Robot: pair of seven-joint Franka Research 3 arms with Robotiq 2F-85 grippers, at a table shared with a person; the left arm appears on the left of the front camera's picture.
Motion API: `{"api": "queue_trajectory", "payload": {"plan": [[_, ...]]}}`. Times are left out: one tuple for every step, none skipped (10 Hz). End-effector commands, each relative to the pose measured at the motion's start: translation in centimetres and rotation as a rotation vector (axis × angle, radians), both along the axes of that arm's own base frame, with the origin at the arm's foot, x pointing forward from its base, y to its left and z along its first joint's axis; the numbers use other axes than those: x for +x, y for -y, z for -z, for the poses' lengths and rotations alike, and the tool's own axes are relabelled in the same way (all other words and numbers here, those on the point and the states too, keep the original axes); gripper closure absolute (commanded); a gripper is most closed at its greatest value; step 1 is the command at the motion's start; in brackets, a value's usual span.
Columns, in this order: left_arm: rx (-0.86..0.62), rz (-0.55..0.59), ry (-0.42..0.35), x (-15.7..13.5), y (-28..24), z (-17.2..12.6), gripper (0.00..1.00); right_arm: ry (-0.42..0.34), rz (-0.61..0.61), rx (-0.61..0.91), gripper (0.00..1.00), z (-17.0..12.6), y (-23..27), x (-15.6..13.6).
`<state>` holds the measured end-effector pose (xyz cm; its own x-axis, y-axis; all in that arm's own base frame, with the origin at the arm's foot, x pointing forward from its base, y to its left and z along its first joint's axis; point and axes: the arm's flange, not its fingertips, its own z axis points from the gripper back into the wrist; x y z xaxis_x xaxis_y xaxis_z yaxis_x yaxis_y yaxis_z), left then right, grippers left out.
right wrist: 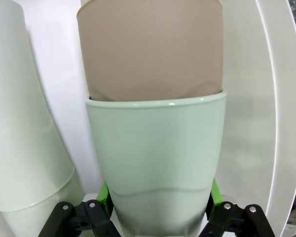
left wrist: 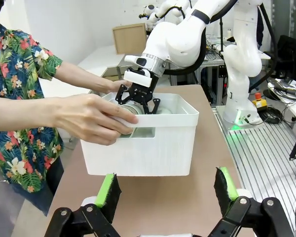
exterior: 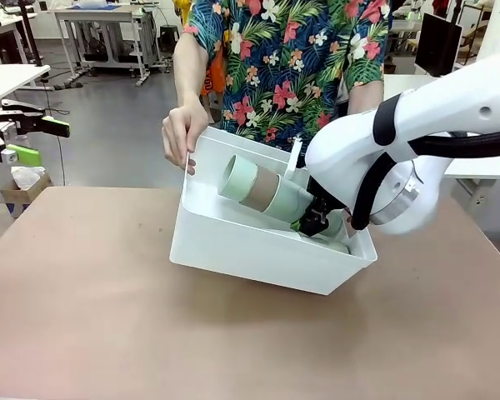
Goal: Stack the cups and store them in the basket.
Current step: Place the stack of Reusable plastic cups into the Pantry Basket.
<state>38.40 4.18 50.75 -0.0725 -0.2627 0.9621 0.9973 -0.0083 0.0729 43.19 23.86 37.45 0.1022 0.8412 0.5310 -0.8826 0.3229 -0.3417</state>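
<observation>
The right gripper (exterior: 315, 220) pinched the nested stack of cups (exterior: 267, 191) inside the tilted basket (exterior: 258, 250), its long axis slanting up toward far left; the left gripper (left wrist: 165, 190) hung spread, well apart.

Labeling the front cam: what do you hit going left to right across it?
Left gripper → person's hand on the basket rim → stacked cups in the basket → right gripper → right arm.
</observation>
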Motion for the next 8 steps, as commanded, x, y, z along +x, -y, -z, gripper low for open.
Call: {"api": "queue_trajectory", "payload": {"plan": [[-0.005, -0.005, -0.005, -0.1, 0.1, -0.3, 0.0, -0.026, 0.016, -0.005, 0.14, -0.8, 0.0, -0.4], [-0.005, -0.005, -0.005, -0.1, 0.1, -0.3, 0.0, -0.03, 0.009, -0.005, 0.14, -0.8, 0.1, -0.5], [-0.005, -0.005, -0.005, -0.1, 0.1, -0.3, 0.0, -0.025, -0.013, -0.01, 0.0, -0.9, 0.2, -0.7], [-0.005, -0.005, -0.005, -0.1, 0.1, -0.3, 0.0, -0.027, -0.022, -0.007, 0.0, -1.1, 0.3, -0.7], [-0.005, -0.005, -0.005, -0.1, 0.1, -0.3, 0.0, -0.024, -0.034, 0.001, 0.0, -1.7, 0.3, -0.7], [-0.005, -0.005, -0.005, -0.1, 0.1, -0.3, 0.0, -0.02, -0.044, 0.01, 0.0, -2.4, 0.6, -0.8], [-0.005, -0.005, -0.005, -0.1, 0.1, -0.3, 0.0, -0.017, -0.049, 0.029, 0.0, -3.5, 1.0, -1.1], [-0.005, -0.005, -0.005, -0.1, 0.1, -0.3, 0.0, -0.008, -0.05, 0.059, 0.0, -4.9, 1.9, -1.4]]}}
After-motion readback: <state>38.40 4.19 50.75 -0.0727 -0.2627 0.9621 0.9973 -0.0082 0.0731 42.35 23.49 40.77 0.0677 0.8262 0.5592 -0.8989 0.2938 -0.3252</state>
